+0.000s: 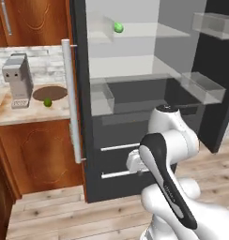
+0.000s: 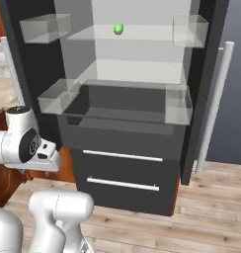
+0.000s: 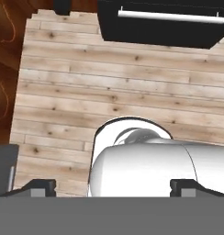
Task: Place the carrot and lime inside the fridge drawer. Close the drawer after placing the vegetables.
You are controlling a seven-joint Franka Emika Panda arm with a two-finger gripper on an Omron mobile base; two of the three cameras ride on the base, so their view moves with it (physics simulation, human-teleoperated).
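dark finger tips point(image 3: 38, 186) of the gripper point(image 3: 114, 187) stand far apart at the two lower corners of the hand view, nothing between them; they point down at the pale wooden plank floor point(image 3: 132, 92). at the top of that view a black freezer front with a white bar handle point(image 3: 171, 17) shows.

in the left base view the white arm point(image 1: 170, 154) is folded low in front of the fridge, its wrist near the two lower black drawers with their white handles point(image 1: 118, 147). in the right base view the arm's wrist point(image 2: 23, 141) sits at the left, beside the fridge's lower part.

the fridge stands with its doors swung open. the fridge drawer point(image 2: 120, 121), a wide shallow dark grey tray with a paler front edge, is pulled out at mid height between clear bins point(image 2: 56, 96) on the doors. a tiny orange speck shows near its front in the right base view; i cannot tell what it is. a brighter green oval thing point(image 2: 118, 29) lies on the upper pale shelf.

the lime point(image 1: 48, 102), a small dark green ball, rests on the marble counter point(image 1: 36, 115) left of the fridge, at the edge of a round brown board point(image 1: 50, 93) and just beside a grey appliance point(image 1: 19, 79). the carrot i cannot make out.
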